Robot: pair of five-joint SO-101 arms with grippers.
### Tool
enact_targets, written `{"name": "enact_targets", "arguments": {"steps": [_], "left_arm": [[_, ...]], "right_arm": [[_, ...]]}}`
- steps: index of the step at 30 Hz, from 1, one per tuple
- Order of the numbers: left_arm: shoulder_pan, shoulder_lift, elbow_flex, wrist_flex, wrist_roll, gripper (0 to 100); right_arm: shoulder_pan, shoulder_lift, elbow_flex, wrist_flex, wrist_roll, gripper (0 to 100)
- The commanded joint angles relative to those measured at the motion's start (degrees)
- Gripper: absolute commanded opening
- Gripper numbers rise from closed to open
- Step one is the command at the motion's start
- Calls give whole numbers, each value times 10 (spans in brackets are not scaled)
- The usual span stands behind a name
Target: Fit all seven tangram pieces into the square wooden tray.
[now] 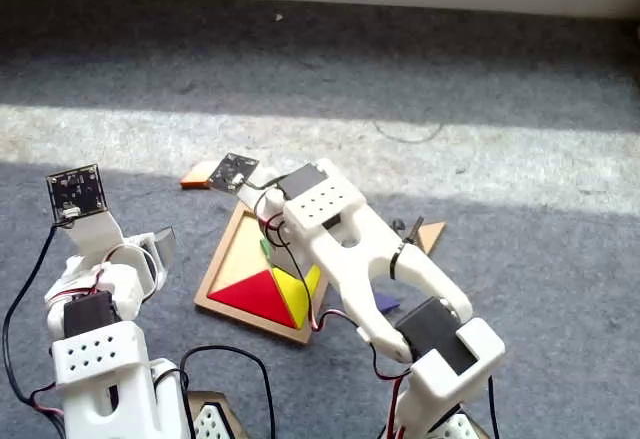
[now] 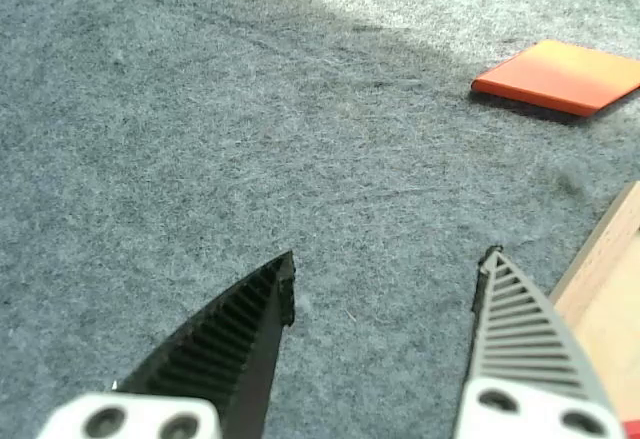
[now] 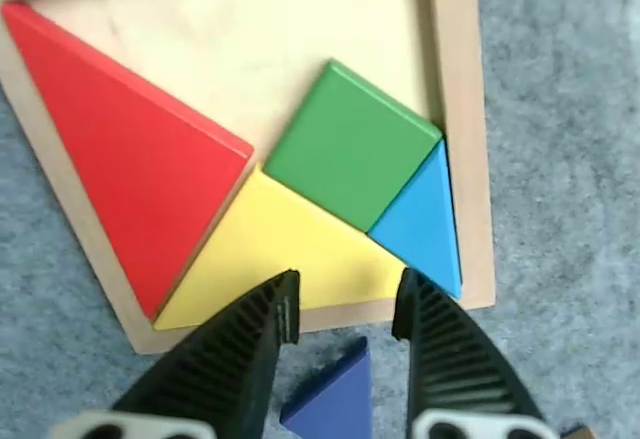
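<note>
Dark blue smooth wooden triangle point(image 3: 335, 404) lies on coarse grey carpet point(image 2: 200, 109), just outside the square wooden tray point(image 3: 455, 59), under the right gripper point(image 3: 347, 284), whose ribbed fingers stand narrowly parted and empty. Inside the tray, a large red triangle point(image 3: 140, 159), large yellow triangle point(image 3: 280, 249), green square point(image 3: 350, 149) and small light blue triangle point(image 3: 425, 224) sit flush. The left gripper point(image 2: 389, 257) gapes wide, holding nothing. Farther off lies a flat orange piece point(image 2: 555, 77).

Overhead plus wrist close-ups, tray point(image 1: 245, 251) shared
</note>
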Motion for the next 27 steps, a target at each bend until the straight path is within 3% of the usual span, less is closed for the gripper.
{"name": "enact_targets", "arguments": {"steps": [1, 9, 14, 18, 23, 27], "left_arm": [[7, -9, -3, -9, -4, 294], [7, -9, -3, -9, -4, 294], [7, -9, -3, -9, -4, 294], [7, -9, -3, -10, -4, 294], [7, -9, -3, -10, -4, 294], [7, -9, -3, -10, -4, 294]], "right_arm": [[19, -13, -31, 7, -9, 101], [69, -112, -28, 49, -14, 15], [182, -229, -17, 51, -59, 10], [260, -234, 1, 50, -79, 10], [288, -201, 2, 54, -125, 22], [276, -197, 5, 76, -143, 101]]}}
